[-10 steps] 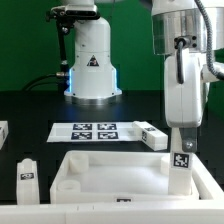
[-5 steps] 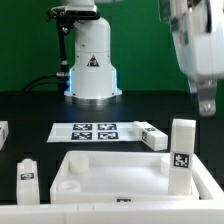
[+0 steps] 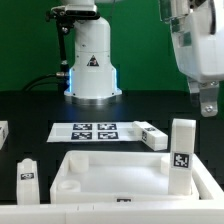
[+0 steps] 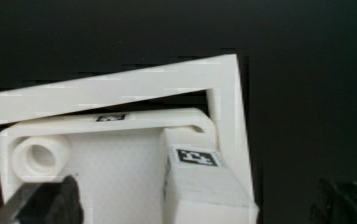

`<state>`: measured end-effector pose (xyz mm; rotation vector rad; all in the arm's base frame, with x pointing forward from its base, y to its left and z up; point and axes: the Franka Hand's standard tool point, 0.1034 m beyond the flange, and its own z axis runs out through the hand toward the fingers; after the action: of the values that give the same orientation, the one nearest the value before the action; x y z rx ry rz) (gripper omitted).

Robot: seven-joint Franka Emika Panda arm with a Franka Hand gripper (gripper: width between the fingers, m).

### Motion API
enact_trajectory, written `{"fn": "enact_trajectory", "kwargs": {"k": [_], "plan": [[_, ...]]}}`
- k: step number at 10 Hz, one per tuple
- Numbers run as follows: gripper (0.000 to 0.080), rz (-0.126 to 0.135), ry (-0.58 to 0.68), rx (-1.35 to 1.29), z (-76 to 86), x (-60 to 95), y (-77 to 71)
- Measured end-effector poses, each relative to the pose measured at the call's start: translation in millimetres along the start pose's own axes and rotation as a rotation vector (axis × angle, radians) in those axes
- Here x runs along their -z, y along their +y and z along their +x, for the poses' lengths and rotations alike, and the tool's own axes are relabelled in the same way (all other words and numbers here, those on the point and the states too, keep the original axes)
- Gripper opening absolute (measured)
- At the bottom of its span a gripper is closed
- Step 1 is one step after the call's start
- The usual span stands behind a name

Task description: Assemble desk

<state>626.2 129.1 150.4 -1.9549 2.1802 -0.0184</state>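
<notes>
The desk's white rimmed panel lies at the front of the table. A white block leg stands upright in its corner on the exterior view's right, tag facing out. My gripper hangs open well above that leg, holding nothing. In the wrist view the same leg rises toward the camera between my spread fingers, clear of both. My gripper is above it and to the exterior view's right, and a round corner socket of the panel shows beside the leg.
A second leg lies off the panel on the exterior view's left. Another lies beside the marker board, and one more sits at the left edge. The robot's base stands behind.
My gripper has opened, let go of the leg and risen up and to the exterior view's right, away from it. The leg stays upright in the panel's corner.
</notes>
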Motion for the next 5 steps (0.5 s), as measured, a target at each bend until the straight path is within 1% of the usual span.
{"fn": "enact_trajectory", "kwargs": {"k": [1,2,3,4,5], "plan": [[0.0649,0.001,-0.004,0.053,-6.3,2.5,14.2],[0.0649,-0.012,-0.007,0.181,-12.0,4.5,35.3],[0.0649,-0.021,-0.008,0.228,-18.8,9.7,46.1],[0.0649,-0.018,-0.005,0.258,-23.1,11.3,47.2],[0.0649,-0.02,-0.005,0.347,-20.8,9.7,47.0]]}}
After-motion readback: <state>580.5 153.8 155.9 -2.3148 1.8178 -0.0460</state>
